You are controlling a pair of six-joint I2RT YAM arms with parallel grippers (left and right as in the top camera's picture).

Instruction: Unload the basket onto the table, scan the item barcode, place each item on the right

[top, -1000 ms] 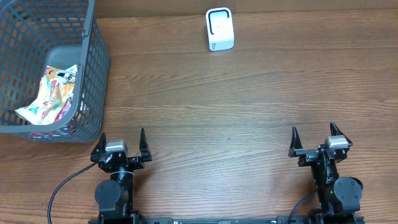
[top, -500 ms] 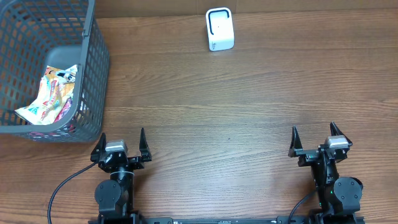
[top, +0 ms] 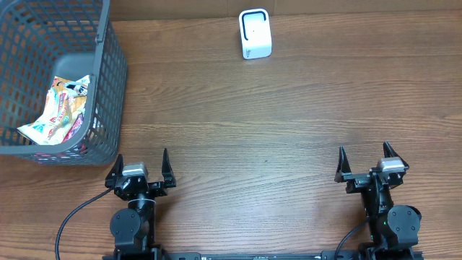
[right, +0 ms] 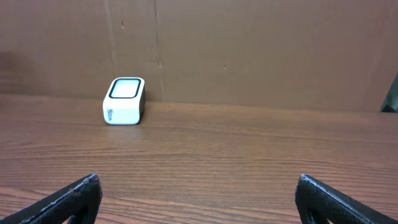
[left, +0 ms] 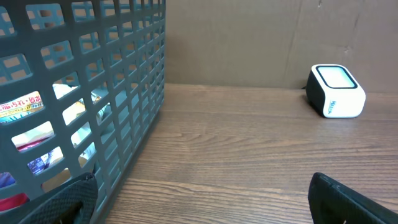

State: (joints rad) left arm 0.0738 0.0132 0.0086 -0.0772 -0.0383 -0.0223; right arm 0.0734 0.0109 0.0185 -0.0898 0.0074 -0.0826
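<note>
While both arms rest at the near edge of the table [top: 274, 123], I see the left gripper [top: 142, 157] and the right gripper [top: 364, 153] with fingers spread wide, holding nothing. What looks like a colourful snack packet [top: 59, 110] lies inside the grey mesh basket [top: 114, 79] at far left, well apart from both. The white scanner [top: 255, 33] stands by the far edge.
</note>
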